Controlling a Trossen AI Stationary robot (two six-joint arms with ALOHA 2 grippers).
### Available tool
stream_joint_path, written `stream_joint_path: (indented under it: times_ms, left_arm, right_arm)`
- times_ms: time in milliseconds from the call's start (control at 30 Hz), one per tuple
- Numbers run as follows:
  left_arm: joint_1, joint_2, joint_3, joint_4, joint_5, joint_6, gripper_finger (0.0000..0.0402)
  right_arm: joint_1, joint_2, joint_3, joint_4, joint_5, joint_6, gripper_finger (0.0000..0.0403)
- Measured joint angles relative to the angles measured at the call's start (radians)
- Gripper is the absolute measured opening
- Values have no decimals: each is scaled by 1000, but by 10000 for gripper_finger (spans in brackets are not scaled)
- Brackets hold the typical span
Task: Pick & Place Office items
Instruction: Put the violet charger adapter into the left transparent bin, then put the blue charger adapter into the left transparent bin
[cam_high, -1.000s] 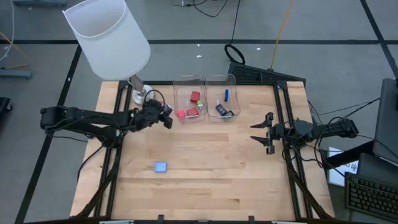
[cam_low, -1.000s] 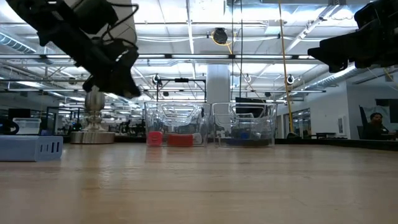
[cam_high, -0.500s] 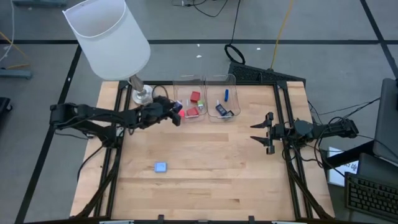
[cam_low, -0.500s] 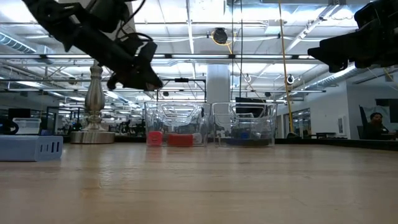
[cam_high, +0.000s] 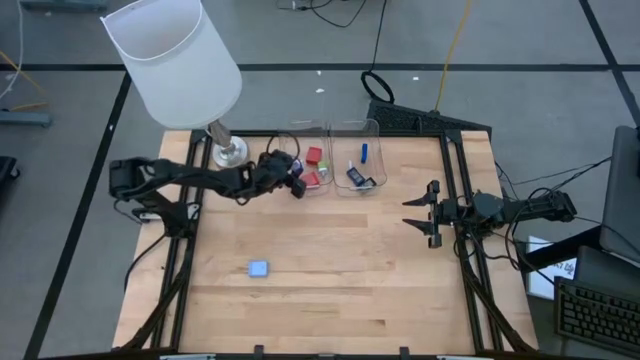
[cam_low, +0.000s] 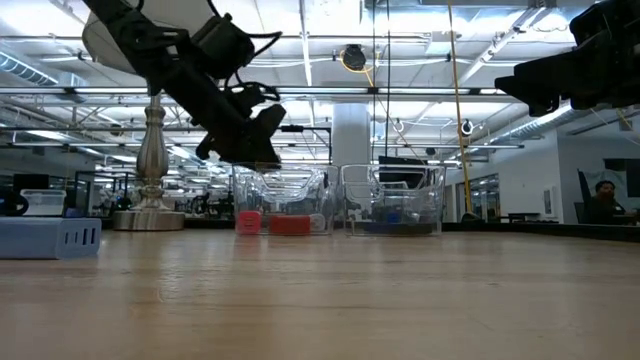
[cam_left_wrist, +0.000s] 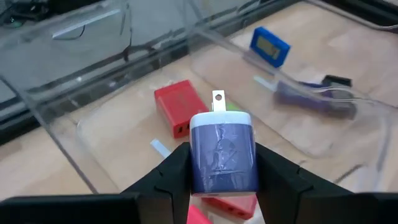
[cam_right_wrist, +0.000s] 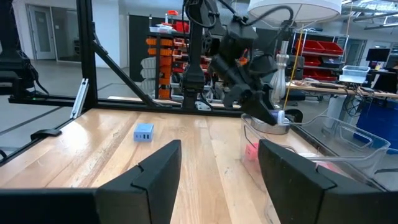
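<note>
Blue-white charger (cam_left_wrist: 222, 151), clamped in left gripper (cam_left_wrist: 222, 163) over left bin (cam_left_wrist: 93, 59), long axis fwd, prongs pointing away; right gripper (cam_high: 422, 212) w/ fingers apart, near table's right edge.

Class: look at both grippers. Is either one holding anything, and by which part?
The left gripper holds a blue-and-white plug charger by its two sides, prongs pointing away, above the left clear bin. The right gripper holds nothing.
</note>
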Motion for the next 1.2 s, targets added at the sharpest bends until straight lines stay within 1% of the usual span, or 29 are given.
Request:
stream_joint_path:
  times_ms: [100,200,467,633,800,900,967,1067,1200]
  left_arm:
    - [12,20,0,1,-2,-11,135]
    - [15,23,0,-2,-2,-11,138]
    - [14,22,0,-1,-2,-8,205]
    - [14,22,0,0,-2,-8,225]
    - [13,22,0,2,0,11,233]
    - [13,9,0,1,43,55,234]
    - [12,-10,0,0,93,81,234]
    - [12,-50,0,-4,190,105,234]
    - [6,-114,0,-11,346,88,234]
  right_arm:
    - [0,0,0,0,0,0,208]
    - [0,0,0,0,0,0,208]
    - [0,0,0,0,0,0,208]
    - [0,0,0,0,0,0,208]
    - [0,0,0,0,0,0,207]
    - [0,0,0,0,0,0,205]
    - [0,0,0,0,0,0,206]
    - [0,0,0,0,0,0,205]
    - [0,0,0,0,0,0,204]
